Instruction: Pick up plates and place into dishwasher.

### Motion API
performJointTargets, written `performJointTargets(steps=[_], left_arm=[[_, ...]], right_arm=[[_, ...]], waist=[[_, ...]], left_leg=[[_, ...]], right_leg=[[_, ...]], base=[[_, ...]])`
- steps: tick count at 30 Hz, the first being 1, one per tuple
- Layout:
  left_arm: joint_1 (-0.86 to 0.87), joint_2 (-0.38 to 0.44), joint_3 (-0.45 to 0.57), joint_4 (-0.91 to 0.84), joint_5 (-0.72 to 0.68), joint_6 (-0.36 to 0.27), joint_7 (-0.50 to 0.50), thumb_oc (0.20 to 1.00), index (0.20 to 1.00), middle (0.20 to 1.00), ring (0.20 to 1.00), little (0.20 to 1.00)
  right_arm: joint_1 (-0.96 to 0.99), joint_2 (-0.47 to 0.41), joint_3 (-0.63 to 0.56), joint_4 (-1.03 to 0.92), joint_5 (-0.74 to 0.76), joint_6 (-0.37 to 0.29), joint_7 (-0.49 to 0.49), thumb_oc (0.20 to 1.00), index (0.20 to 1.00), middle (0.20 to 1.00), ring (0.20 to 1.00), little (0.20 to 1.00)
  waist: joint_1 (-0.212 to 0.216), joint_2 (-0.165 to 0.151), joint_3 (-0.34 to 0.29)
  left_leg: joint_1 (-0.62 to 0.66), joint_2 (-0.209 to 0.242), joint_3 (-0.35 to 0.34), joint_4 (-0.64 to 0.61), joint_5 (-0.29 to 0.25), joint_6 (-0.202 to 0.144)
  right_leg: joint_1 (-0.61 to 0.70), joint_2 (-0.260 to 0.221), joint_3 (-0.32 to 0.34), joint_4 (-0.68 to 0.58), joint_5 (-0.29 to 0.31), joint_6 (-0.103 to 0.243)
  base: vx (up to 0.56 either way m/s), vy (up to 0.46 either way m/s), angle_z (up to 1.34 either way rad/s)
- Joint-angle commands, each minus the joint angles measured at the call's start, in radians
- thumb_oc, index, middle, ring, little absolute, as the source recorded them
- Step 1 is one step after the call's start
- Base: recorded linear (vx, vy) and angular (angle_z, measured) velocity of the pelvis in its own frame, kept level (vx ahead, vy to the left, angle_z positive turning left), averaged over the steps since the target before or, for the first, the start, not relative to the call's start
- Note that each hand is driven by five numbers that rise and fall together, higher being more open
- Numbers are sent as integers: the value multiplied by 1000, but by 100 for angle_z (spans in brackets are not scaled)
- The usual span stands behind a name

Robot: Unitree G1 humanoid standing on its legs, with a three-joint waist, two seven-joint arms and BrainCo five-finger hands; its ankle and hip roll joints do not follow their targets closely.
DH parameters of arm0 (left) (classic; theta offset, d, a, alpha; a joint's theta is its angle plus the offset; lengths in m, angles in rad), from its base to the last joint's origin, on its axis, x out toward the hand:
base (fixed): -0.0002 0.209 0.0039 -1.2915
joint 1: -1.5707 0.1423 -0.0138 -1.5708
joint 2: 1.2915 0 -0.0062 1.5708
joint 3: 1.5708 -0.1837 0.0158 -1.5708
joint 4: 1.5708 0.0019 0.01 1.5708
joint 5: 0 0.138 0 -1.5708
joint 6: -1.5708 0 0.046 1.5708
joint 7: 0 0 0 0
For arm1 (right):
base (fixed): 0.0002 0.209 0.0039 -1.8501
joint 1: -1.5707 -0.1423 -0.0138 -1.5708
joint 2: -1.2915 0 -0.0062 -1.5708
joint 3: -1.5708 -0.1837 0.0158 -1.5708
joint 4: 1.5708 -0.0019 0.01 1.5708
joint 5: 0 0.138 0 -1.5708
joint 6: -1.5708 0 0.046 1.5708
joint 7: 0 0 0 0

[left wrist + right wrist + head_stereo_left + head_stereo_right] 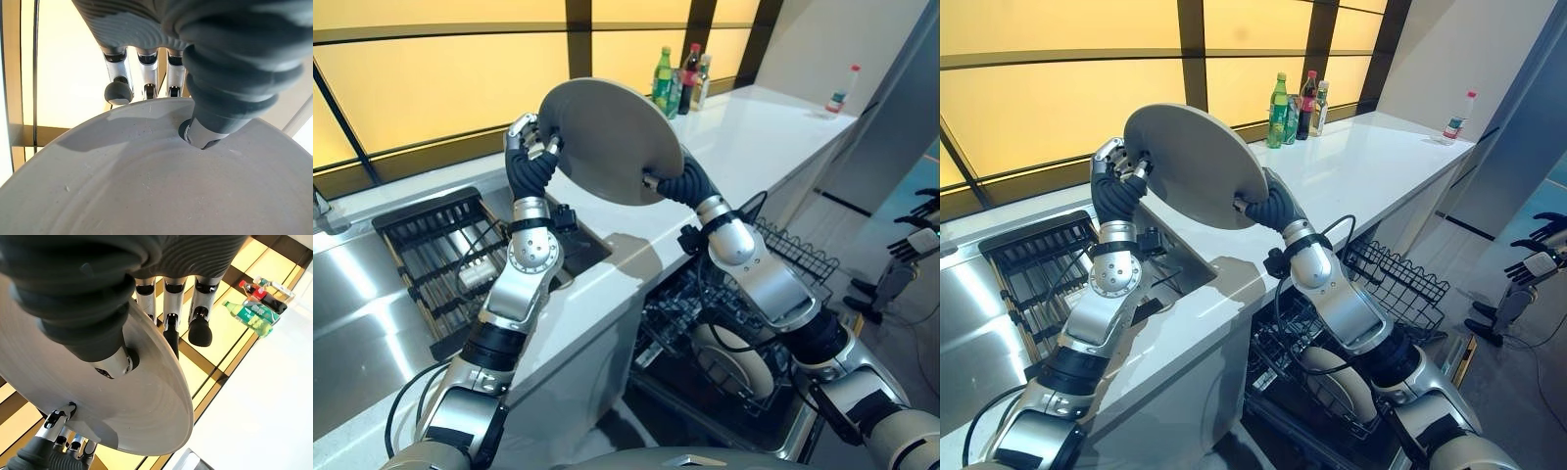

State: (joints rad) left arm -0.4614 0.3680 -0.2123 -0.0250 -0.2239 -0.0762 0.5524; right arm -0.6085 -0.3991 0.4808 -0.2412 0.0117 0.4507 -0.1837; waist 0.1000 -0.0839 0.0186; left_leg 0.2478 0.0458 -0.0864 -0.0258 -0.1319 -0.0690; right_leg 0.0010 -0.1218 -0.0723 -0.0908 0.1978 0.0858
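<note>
We hold one grey plate [610, 140] up above the counter [754, 147], our left hand [530, 136] pinching its left rim and our right hand [1261, 208] pinching the right rim. It still has to go down into the open dishwasher [724, 343], where one plate [734, 360] seems already racked. Our right fingers are largely hidden behind the plate.

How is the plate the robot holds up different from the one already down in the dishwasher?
The held plate is up above the counter, tilted, pinched at opposite rims by the left hand and right hand. The racked plate stands on edge in the dishwasher's lower rack, untouched and partly hidden by the right arm. Both look round and pale grey.
</note>
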Motion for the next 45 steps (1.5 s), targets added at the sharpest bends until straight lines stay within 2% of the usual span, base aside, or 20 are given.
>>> performJointTargets(steps=[1,4,5,6,9,16,21,28,32,38,45], left_arm=[[-95,-23,-67,-52,-16,-63,-19,200,200,200,200,200],[-87,-29,-64,-51,-35,-59,-20,200,200,200,200,200],[-85,-31,-63,-49,-39,-54,-18,479,479,479,479,479],[-84,-29,-61,-48,-39,-52,-19,1000,1000,1000,1000,1000],[-52,-17,-34,-60,-48,-67,13,1000,1000,1000,1000,1000],[102,32,138,-84,-67,-158,87,1000,1000,1000,1000,1000],[165,65,241,-82,-83,-176,135,1000,1000,1000,1000,1000],[220,111,344,-63,-79,-196,186,1000,1000,1000,1000,1000],[266,132,415,-44,-79,-217,202,1000,1000,1000,1000,1000],[361,159,518,-19,-92,-213,176,1000,1000,1000,1000,1000],[397,178,578,41,-84,-206,155,1000,1000,1000,1000,1000]], right_arm=[[-93,-1,-33,-42,38,-96,-7,200,200,200,200,200],[-89,0,-40,-39,44,-113,-7,200,200,200,200,200],[-89,0,-41,-37,46,-118,-13,200,200,200,200,200],[-86,0,-43,-38,43,-121,-14,200,200,200,200,200],[-49,-21,-80,-55,42,-152,-21,200,200,200,200,200],[96,-104,-228,-85,14,-249,-43,200,200,200,200,200],[192,-159,-320,-87,17,-296,-60,200,200,200,200,200],[293,-226,-430,-37,-10,-327,-109,200,200,200,200,200],[378,-247,-510,15,-32,-328,-156,200,200,200,200,200],[531,-273,-645,120,-66,-306,-228,200,200,200,200,200],[587,-283,-692,234,-137,-267,-271,200,200,200,200,200]], waist=[[17,50,-20],[18,50,-19],[18,49,-19],[18,50,-18],[20,52,-18],[20,53,-18],[14,53,-19],[5,53,-21],[-4,55,-24],[-24,59,-27],[-45,69,-23]], left_leg=[[-113,8,-51,-62,140,-6],[-112,10,-51,-62,140,-7],[-112,10,-50,-62,141,-8],[-111,11,-49,-62,141,-8],[-111,12,-49,-62,142,-10],[-112,20,-40,-62,142,-11],[-111,25,-33,-62,144,-14],[-105,32,-25,-62,146,-20],[-101,36,-17,-62,145,-22],[-99,45,-3,-62,144,-28],[-87,57,8,-62,139,-38]], right_leg=[[143,-64,-59,25,-152,80],[146,-63,-64,26,-153,78],[147,-63,-66,26,-153,78],[149,-63,-67,26,-154,78],[150,-64,-74,27,-154,79],[144,-60,-76,32,-158,76],[146,-54,-78,32,-159,71],[153,-45,-79,29,-161,64],[155,-41,-74,26,-161,61],[153,-36,-64,15,-157,57],[152,-30,-48,10,-158,54]], base=[[0,0,0],[0,0,0],[0,0,0],[0,0,0],[-7,-18,3],[-11,-36,4],[1,-38,0],[23,-45,0],[25,-52,1],[31,-77,0],[47,-88,-2]])
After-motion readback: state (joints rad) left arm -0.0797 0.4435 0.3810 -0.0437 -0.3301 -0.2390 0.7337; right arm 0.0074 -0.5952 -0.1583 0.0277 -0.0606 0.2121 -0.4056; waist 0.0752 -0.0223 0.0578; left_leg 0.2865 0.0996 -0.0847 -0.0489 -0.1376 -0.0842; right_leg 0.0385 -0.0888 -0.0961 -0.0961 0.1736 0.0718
